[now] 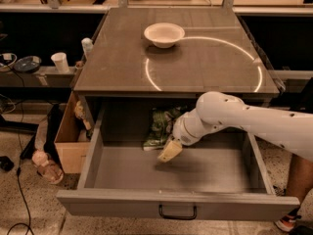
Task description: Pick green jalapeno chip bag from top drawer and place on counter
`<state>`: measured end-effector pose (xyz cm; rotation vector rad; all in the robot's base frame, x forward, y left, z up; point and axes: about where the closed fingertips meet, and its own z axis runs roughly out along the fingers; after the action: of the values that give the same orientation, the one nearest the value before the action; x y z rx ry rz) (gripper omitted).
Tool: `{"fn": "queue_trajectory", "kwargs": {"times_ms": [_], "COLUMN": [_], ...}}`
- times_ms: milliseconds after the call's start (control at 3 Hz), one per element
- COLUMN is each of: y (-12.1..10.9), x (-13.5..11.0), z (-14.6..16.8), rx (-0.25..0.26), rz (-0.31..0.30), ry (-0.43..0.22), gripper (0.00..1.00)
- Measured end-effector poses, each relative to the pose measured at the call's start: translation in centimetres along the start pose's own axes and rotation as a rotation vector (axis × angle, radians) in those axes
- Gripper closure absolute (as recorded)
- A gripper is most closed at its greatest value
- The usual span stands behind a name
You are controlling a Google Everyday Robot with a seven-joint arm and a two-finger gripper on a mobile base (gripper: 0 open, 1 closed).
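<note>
The top drawer (122,170) is pulled open below the counter (210,67), its grey front panel and black handle (177,212) toward me. The green jalapeno chip bag (159,127) lies at the back of the drawer, partly under the counter's edge and partly behind my arm. My gripper (168,151) reaches in from the right and hangs inside the drawer just in front of and slightly right of the bag, over the drawer floor. Nothing shows in its tan fingertips (167,153).
A white bowl (164,34) stands on the far part of the counter, on the white circle line (254,70). A tan cardboard box (68,141) sits on the floor left of the drawer. A white cup (60,61) stands on the low shelf at left.
</note>
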<state>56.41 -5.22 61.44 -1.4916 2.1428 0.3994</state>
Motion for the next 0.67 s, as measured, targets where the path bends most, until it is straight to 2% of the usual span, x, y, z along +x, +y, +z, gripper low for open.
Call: {"fn": "queue_trajectory", "kwargs": {"times_ms": [667], "y": [0.00], "x": [0.00], "z": [0.00], "rx": [0.000], "rz": [0.000], "ry": [0.000], "gripper": [0.65]}}
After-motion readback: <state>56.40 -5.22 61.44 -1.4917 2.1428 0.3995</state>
